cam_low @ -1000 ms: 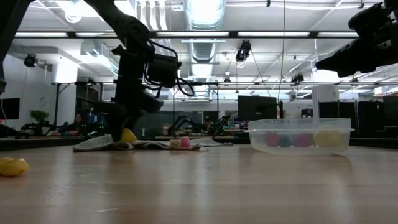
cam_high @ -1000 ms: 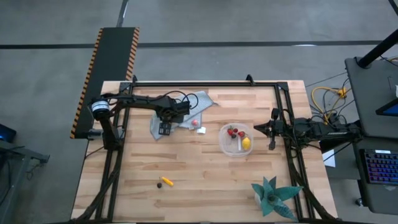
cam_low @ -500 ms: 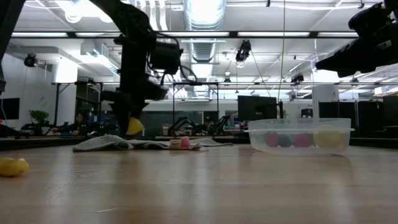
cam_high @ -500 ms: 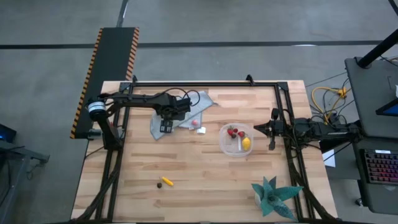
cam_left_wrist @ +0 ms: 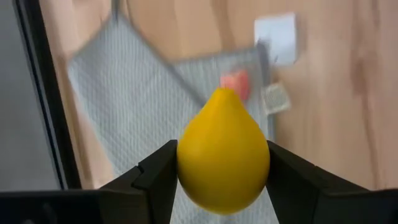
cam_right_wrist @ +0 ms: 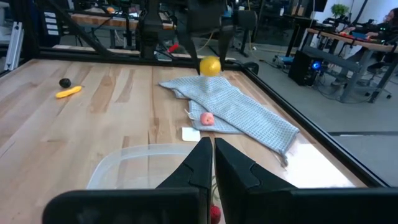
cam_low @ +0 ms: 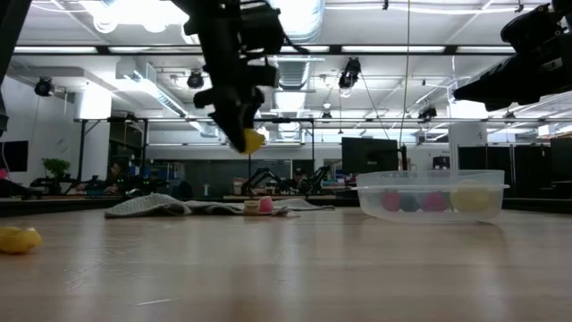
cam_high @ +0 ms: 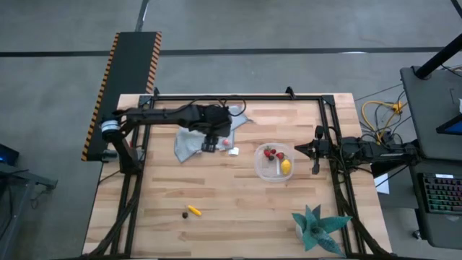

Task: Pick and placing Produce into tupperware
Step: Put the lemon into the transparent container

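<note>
A yellow lemon [cam_left_wrist: 223, 153] is pinched between the jaws of the left gripper [cam_low: 241, 134], held in the air above the grey cloth [cam_high: 189, 142]. The clear tupperware [cam_high: 273, 162], holding strawberries [cam_high: 272, 153] and another lemon [cam_high: 286, 166], sits well apart. Just beside it, the right gripper [cam_right_wrist: 212, 163] waits, jaws pressed together.

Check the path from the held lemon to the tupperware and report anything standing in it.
Nothing visible blocks it. The left gripper holds the lemon lifted well above the grey cloth. Between it and the tupperware only a small pink lump on the cloth and small pale blocks lie low, beneath the carry height.
</note>
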